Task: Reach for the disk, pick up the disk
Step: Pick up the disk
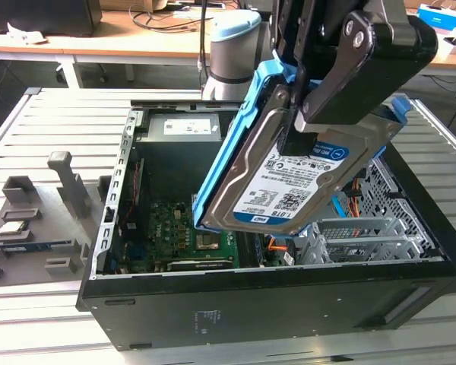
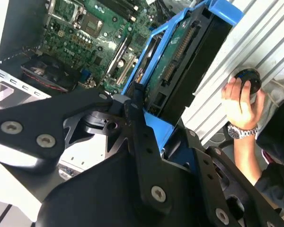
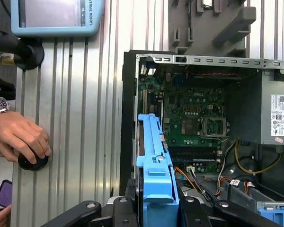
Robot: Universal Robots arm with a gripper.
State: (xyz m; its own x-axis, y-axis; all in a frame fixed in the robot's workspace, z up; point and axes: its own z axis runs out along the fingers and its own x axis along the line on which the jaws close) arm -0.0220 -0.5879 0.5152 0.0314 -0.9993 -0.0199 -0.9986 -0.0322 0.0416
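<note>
Black and bulky, my pincer [image 1: 311,125] sits closest to the exterior view, clamped on the disk [image 1: 289,179], one finger pressed on the labelled face. I hold the disk in the air above the open computer case [image 1: 273,304], tilted steeply, its label side turned toward the exterior view and its lower corner hanging over the green circuit board [image 1: 167,220] without touching it. Blue plastic rail [image 1: 235,129] runs along the disk's edge toward the exterior view's left, with another blue piece showing at the upper end on the right. In the second wrist view my pincer's fingers [image 2: 139,127] grip the disk [image 2: 180,71] from both sides, and its connector edge and blue frame point away over the circuit board [image 2: 90,38]. In the first wrist view the disk [image 3: 156,175] appears edge-on as a blue strip rising between my pincer's black links, with the open case [image 3: 128,118] beyond it. The case lies on its side on a slatted metal counter [image 1: 53,122], and grey stand blocks [image 1: 64,182] rest on that counter to the exterior view's left of the case. A person's hand [image 3: 19,139] with a wristwatch rests on a round black knob [image 3: 33,161] on the counter, well apart from the case, below a blue-framed tablet [image 3: 57,16].
</note>
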